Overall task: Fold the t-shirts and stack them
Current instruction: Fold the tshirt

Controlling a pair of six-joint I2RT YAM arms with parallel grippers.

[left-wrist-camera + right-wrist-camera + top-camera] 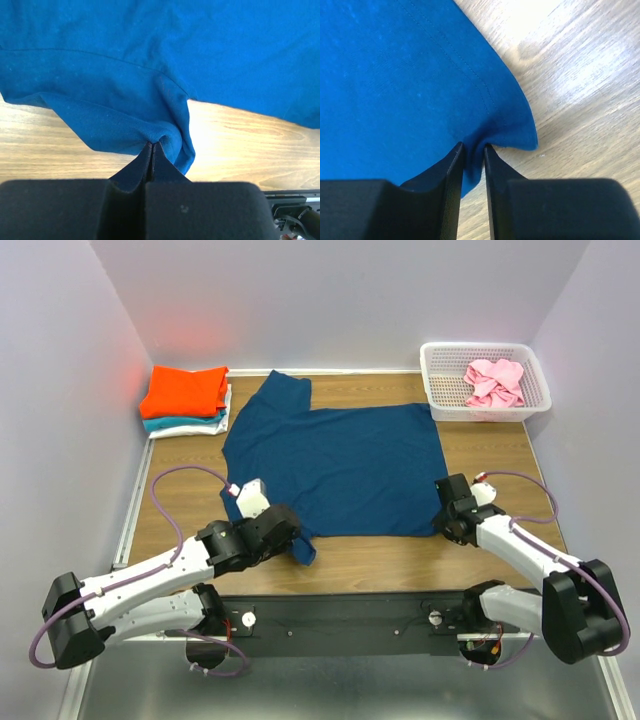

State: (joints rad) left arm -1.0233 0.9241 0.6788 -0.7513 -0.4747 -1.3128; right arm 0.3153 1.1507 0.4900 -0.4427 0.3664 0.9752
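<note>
In the middle of the worktop (500, 455), a dark blue t-shirt (340, 465) is laid out mostly flat, with one sleeve sticking out at its far-left end. The near-left corner of that shirt is bunched up and pinched by the left pincer (151, 150), the two fingers pressed together on the fabric with pretty much no gap showing. The near-right corner is grabbed the same way by the right pincer (474, 148), with a little fold of the hem squeezed between its fingers and the stitched edge curling off to the side.

Just off the shirt's far-left side, a folded stack is parked: an orange t-shirt (185, 390) on top, a teal one (172, 424) under it and a white one (200, 430) at the bottom. Off the shirt's far-right corner, not touching it, a white lattice basket (432, 390) is set down, and a crumpled pink t-shirt (493, 382) is lying inside it.
</note>
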